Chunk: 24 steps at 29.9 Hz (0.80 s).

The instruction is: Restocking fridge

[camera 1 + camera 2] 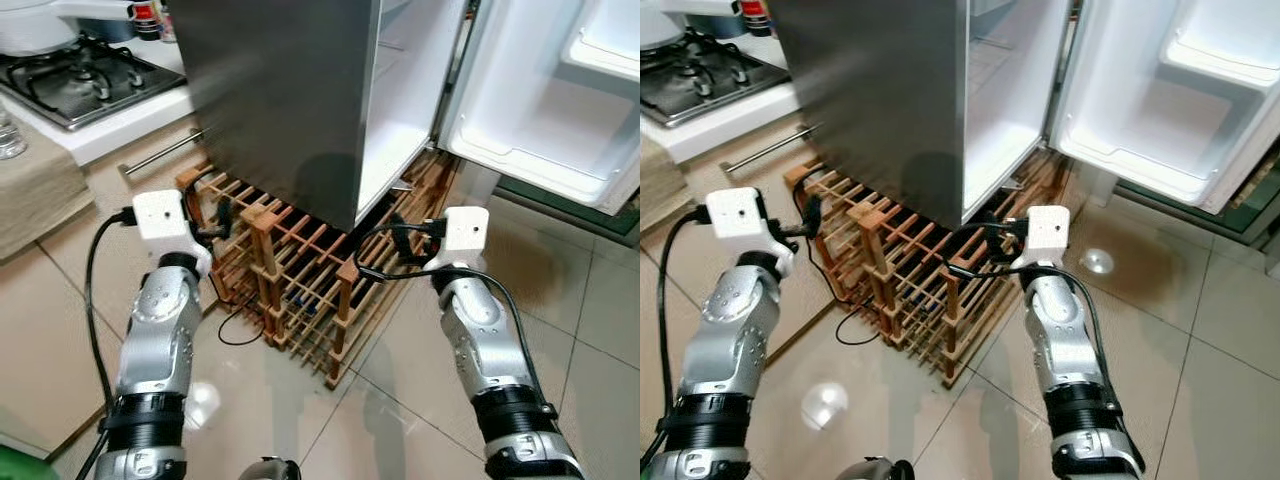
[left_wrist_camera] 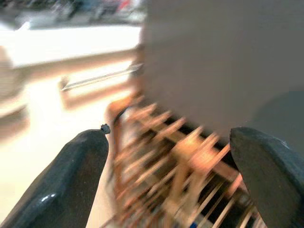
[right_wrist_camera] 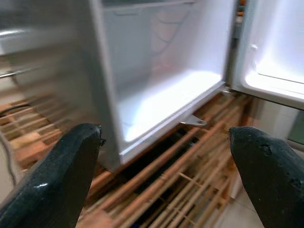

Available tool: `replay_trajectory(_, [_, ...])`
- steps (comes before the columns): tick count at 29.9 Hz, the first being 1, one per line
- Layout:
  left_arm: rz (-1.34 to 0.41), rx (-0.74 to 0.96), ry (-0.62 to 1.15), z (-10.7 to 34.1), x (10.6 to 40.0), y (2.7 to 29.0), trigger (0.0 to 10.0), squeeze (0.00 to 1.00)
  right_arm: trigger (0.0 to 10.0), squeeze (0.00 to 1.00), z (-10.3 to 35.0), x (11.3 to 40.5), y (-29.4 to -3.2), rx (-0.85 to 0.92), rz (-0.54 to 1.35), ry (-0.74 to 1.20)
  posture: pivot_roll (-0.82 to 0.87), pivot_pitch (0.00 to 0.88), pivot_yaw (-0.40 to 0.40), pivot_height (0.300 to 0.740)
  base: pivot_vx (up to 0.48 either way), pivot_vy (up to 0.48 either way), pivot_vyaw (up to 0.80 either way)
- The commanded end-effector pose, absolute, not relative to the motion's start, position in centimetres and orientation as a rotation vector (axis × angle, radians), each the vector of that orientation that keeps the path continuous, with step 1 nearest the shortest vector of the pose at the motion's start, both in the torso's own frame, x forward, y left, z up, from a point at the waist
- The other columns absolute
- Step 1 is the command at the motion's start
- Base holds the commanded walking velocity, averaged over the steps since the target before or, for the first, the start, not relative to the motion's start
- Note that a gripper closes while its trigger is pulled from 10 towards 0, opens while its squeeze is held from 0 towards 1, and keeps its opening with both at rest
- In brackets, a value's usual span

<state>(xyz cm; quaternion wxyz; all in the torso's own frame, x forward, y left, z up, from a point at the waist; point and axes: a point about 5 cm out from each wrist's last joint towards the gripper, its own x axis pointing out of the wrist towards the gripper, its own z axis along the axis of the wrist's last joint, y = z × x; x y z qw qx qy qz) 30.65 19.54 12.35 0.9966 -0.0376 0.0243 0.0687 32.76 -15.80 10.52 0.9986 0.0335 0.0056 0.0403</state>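
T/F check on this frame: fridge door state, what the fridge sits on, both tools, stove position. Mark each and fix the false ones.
1. The fridge door is shut. False: it stands open, showing a white interior.
2. The fridge sits on a wooden rack. True.
3. The left tool is open and holds nothing. True.
4. The right tool is shut on a bottle. False: its fingers are apart and it holds nothing, pointing toward the open fridge compartment.
5. A gas stove sits to the robot's right of the fridge. False: it is on the counter to the left.
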Motion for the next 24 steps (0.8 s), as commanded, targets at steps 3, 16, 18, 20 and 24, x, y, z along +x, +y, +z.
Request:
replay_trajectory(3, [0.159, -0.107, 0.100, 11.1, 29.8, 19.0, 10.0, 0.00, 10.0, 0.00, 10.5, 33.0, -16.5, 0.062, 0.057, 0.003, 0.00, 0.000, 0.010, 0.740, 0.000, 0.000, 0.46])
replay_trajectory(16, [0.194, -0.107, -0.004, 12.9, 29.2, 18.9, 10.0, 0.00, 10.0, 0.00, 10.3, 33.9, -14.2, 0.065, 0.171, 0.016, 0.08, 0.000, -0.047, 0.740, 0.118, -0.228, 0.47])
replay_trajectory(18, [0.204, -0.112, 0.004, 12.8, 29.2, 18.9, 10.0, 0.00, 10.0, 0.00, 10.4, 33.9, -14.0, 0.063, 0.180, 0.010, 0.07, 0.000, -0.044, 0.740, 0.000, 0.000, 0.46])
replay_trajectory(20, [0.183, -0.159, -0.007, 13.1, 29.4, 18.5, 10.0, 0.00, 10.0, 0.00, 11.0, 34.0, -14.1, 0.054, 0.190, -0.016, 0.06, 0.000, -0.037, 0.740, 0.000, 0.000, 0.46])
replay_trajectory(24, [0.152, -0.150, -0.024, 13.5, 29.7, 17.7, 10.0, 0.00, 10.0, 0.00, 10.9, 34.0, -14.6, 0.049, 0.182, -0.019, 0.05, 0.000, -0.022, 0.740, 0.000, 0.085, 0.46])
